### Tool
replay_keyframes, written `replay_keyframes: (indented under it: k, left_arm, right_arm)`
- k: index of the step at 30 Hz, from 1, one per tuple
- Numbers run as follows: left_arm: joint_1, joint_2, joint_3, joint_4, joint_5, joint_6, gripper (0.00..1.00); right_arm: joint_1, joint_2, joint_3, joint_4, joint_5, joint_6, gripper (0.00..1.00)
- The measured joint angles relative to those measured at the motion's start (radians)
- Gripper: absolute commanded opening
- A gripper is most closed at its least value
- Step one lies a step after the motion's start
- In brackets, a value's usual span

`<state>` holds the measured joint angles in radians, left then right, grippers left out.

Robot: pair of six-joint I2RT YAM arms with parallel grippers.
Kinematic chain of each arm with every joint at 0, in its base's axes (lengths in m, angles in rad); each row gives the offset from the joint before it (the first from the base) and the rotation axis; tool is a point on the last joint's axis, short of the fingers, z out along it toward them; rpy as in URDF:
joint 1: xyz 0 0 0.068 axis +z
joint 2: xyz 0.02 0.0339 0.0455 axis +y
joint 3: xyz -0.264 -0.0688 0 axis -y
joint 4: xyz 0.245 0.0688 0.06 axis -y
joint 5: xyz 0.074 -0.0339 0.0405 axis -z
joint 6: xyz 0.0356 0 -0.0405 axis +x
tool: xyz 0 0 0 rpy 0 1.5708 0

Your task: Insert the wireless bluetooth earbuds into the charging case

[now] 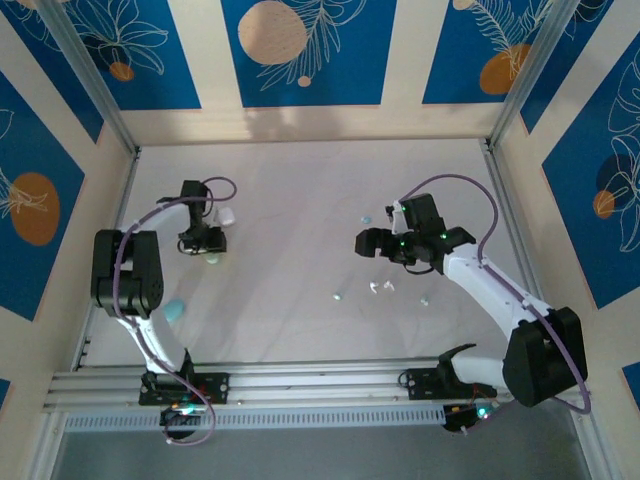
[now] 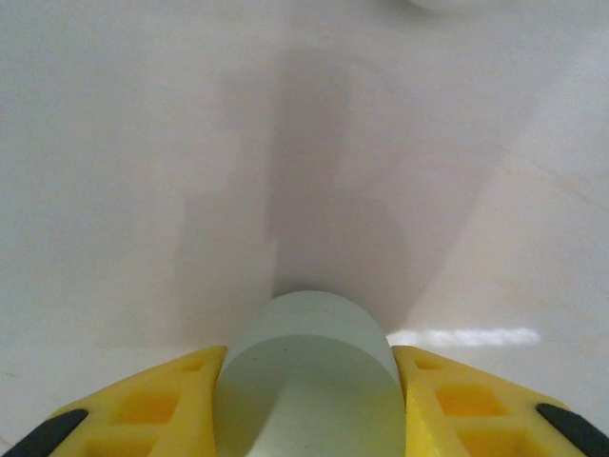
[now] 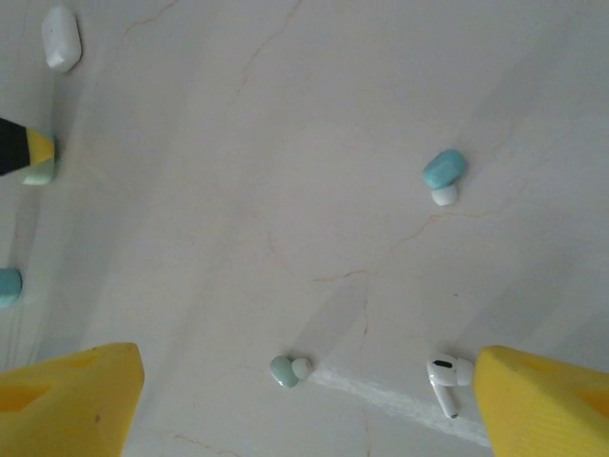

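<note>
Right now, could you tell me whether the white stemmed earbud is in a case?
Out: the earbud lies bare on the table.

**Two slim arms in black and white, yellow at the fingers**

The left arm (image 1: 125,275) and the right arm (image 1: 490,285) are a matched pair, with boxy black joint housings joined by smooth white links. A thin purple cable runs along each one. Small green lights glow at the right arm's wrist and by its black base (image 1: 450,382). Up close, the left gripper (image 2: 306,362) has bright yellow plastic fingers (image 2: 143,409) with moulded square pockets and black patches at the outer edges. The right gripper (image 3: 306,357) wears the same yellow.
</note>
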<state>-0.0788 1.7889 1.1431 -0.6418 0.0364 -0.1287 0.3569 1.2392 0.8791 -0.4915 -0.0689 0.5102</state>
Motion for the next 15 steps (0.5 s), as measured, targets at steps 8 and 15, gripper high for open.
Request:
replay_keyframes:
  k: [8,15]
  left_arm:
    - [-0.442,-0.077,-0.093,0.048,-0.011,0.029,0.40]
    - [-0.684,-0.077,-0.104,0.053,-0.047,0.125,0.40]
  right_arm:
    - [-0.152,-0.046,-0.080,-0.024,0.008,0.098,0.91]
    - [-0.264,-0.166,-0.150,-0.038,-0.044,0.127,0.91]
